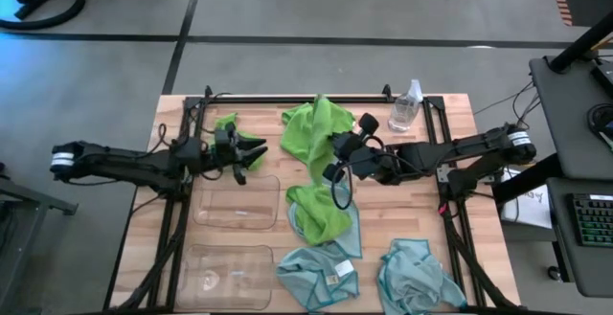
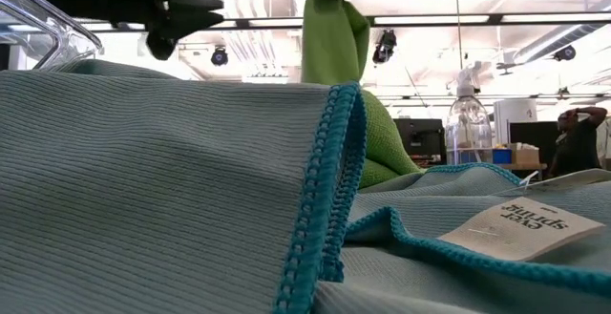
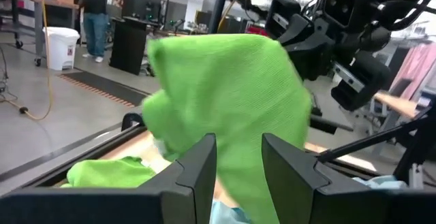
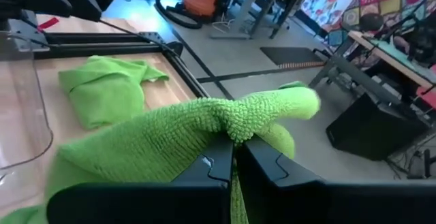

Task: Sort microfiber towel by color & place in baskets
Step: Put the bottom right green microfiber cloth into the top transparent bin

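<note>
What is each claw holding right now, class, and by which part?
Right claw pinches a bunched fold of a green towel. Left claw is open, holding nothing.

Lab: concrete floor (image 1: 316, 9), ceiling lights (image 2: 496, 20)

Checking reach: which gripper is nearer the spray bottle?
Right. The right gripper, shut on a green towel, is up over the middle, left of the spray bottle; the left gripper is open, far across the table.

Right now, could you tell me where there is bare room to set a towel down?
Both clear plastic baskets are empty: one beside the left end effector, one at the near edge. Bare wood lies beside the clear spray bottle. The middle is crowded with lime green microfiber towels and pale teal ones.
</note>
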`<state>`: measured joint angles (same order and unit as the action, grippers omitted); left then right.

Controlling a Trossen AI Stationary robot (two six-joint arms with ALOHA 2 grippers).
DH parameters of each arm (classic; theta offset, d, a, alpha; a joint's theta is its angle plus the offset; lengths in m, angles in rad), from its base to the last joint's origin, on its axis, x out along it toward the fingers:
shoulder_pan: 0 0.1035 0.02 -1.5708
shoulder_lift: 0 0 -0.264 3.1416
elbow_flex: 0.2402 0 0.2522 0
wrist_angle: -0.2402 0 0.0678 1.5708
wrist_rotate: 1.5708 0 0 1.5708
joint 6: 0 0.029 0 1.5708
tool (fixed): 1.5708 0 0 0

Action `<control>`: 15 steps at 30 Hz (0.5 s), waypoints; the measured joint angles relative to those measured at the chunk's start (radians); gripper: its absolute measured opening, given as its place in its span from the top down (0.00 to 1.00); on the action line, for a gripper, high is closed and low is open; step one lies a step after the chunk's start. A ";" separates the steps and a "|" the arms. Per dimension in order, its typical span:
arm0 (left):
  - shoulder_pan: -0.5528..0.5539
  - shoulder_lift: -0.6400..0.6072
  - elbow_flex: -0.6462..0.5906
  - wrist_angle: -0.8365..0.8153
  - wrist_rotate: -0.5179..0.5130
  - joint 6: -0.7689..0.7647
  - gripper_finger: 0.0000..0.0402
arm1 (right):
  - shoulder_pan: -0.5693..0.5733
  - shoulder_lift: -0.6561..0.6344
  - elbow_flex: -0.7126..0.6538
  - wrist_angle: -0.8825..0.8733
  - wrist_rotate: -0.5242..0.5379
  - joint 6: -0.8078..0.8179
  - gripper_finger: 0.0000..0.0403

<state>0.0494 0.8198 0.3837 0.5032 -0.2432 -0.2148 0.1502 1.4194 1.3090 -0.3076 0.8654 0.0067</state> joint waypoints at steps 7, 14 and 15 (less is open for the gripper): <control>0.000 0.178 0.145 -0.001 0.000 0.097 0.74 | -0.032 0.062 0.000 0.059 -0.001 -0.053 0.98; 0.000 0.317 0.251 -0.003 0.000 0.173 0.74 | -0.053 0.069 0.006 0.066 0.001 -0.053 0.98; 0.000 0.334 0.263 -0.004 0.000 0.178 0.74 | -0.056 0.068 0.006 0.067 0.002 -0.053 0.98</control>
<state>0.0499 1.1540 0.6470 0.4991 -0.2432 -0.0370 0.0943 1.4871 1.3151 -0.2407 0.8669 -0.0460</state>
